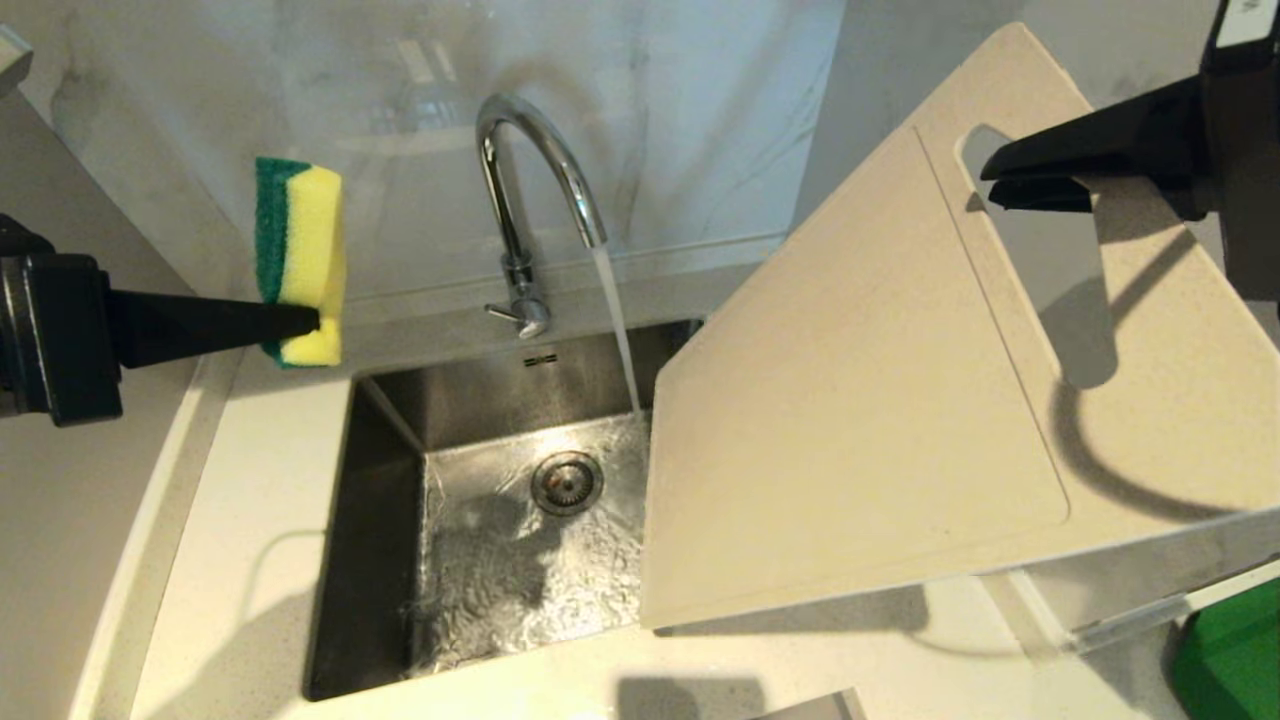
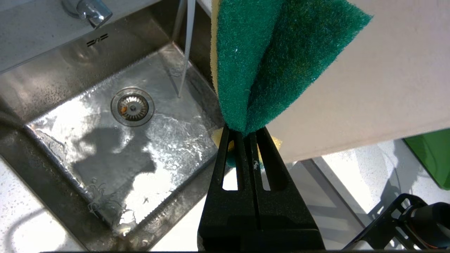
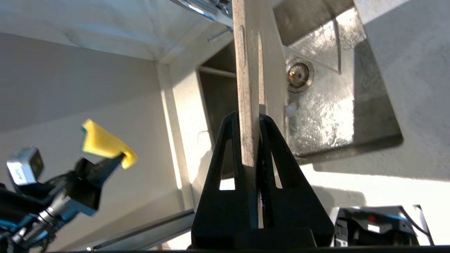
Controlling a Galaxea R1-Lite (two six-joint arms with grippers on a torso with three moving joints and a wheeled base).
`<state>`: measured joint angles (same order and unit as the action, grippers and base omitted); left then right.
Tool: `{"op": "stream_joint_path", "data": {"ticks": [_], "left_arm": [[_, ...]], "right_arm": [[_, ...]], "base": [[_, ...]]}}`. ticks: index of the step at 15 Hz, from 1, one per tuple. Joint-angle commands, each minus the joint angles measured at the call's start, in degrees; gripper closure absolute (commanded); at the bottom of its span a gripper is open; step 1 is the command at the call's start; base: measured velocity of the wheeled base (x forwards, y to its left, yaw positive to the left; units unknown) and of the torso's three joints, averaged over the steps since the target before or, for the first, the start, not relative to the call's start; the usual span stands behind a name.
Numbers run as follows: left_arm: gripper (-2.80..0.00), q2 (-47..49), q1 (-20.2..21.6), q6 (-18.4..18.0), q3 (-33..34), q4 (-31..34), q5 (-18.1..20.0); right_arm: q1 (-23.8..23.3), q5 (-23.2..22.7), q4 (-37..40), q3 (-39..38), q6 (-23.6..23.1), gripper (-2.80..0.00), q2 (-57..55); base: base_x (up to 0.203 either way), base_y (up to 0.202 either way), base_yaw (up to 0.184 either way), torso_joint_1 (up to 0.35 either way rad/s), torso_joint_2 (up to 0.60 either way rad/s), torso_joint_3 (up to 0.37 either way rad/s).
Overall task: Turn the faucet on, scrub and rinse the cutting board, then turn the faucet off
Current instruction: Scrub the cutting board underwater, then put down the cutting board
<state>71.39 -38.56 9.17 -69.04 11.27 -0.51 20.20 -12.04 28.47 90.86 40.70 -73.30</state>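
Spreading pale around everything, the bench (image 1: 250,480) carries a steel sink (image 1: 390,520) sunk at its middle, with water sheeting over the sink floor toward the drain (image 1: 567,482). Next in size, the board (image 1: 870,400) hangs tilted from 2 o'clock of the head view down toward the centre, its low corner reaching over the sink's right rim, seemingly so that runoff falls into the basin; the stream passes just beside its left edge and I cannot tell whether it wets it. At 12 o'clock stands the faucet (image 1: 530,190), running, so the turning-on looks done. The right gripper (image 1: 1040,180) at 2 o'clock is clamped on the board beside its handle slot, the wrist view showing the board's edge pinched between the jaws, which keeps the broad face open to scrubbing. At 9 o'clock the left gripper (image 1: 310,320) is closed tight on the sponge (image 1: 300,265), held upright well apart from the board, green side away from the tap; setting the board down appears to be the step at hand.
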Motion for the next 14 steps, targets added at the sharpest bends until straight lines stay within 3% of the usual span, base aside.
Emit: {"op": "stream_joint_path", "data": {"ticks": [1, 7, 14], "left_arm": [[0.0, 0.3, 0.0, 0.1, -0.1, 0.1, 0.1], [0.0, 1.1, 0.0, 0.1, -0.1, -0.1, 0.2], [0.0, 1.5, 0.0, 0.1, 0.1, -0.1, 0.2]], "right_arm": [[0.0, -0.1, 0.2, -1.4, 0.3, 0.0, 1.8], [0.0, 4.8, 1.2, -2.4, -2.1, 0.0, 1.1], [0.0, 10.9, 2.7, -14.8, -5.2, 0.0, 2.0]], "base": [[0.0, 0.0, 0.0, 0.0, 0.0, 0.0], [0.0, 0.0, 0.0, 0.0, 0.0, 0.0], [0.0, 0.0, 0.0, 0.0, 0.0, 0.0]]}}
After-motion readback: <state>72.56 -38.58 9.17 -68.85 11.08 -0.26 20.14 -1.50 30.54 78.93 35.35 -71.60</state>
